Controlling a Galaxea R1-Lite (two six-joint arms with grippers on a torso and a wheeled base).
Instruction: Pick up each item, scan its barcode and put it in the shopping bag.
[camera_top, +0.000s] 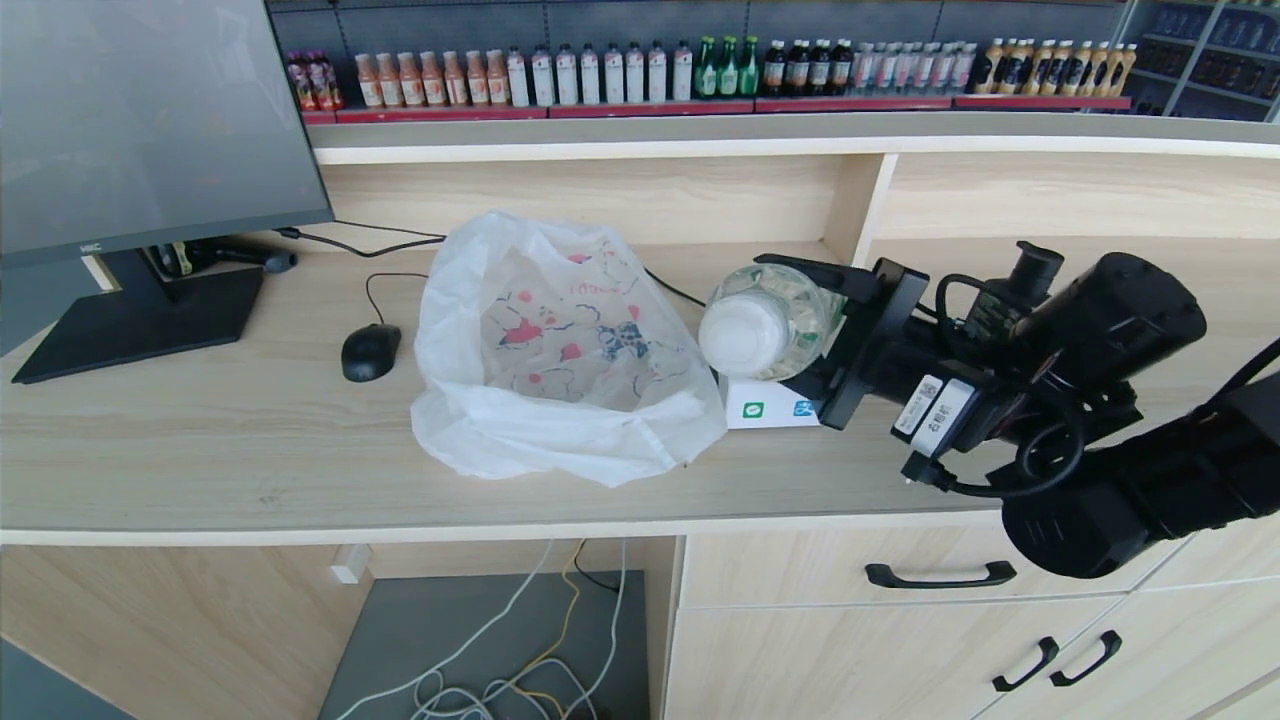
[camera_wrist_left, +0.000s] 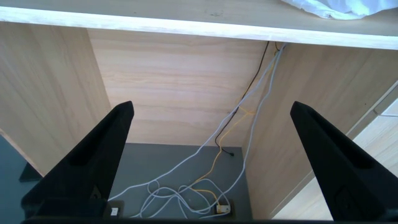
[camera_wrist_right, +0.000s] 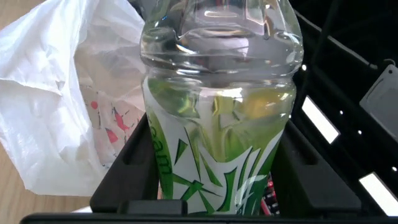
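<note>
"Where is the bottle (camera_top: 760, 325)?"

"In my right claw (camera_top: 812, 325). It is clear, with a green label and a white cap. It is held roughly upright in the air above the counter (camera_top: 200, 450), cap pointing up. My fingers are clamped on its body, one on the far side and one on the near side."

"And the shopping bag (camera_top: 560, 350)?"

"It sits open in the middle of the counter. The bottle's cap is just beside its right edge, and I cannot tell whether they touch. Below the bottle a small white box (camera_top: 770, 412) stands on the counter, right beside the bag."

"Your left claw (camera_wrist_left: 211, 162)?"

"It is in front of the counter, higher than its top, fingers spread wide. Loose cables (camera_wrist_left: 186, 193) lie on the floor beyond it."

"What else is there?"

"A mouse (camera_top: 370, 352) left of the bag, a monitor (camera_top: 150, 110) at the far left, and drinks (camera_top: 620, 72) lined up on the far shelf."
</note>
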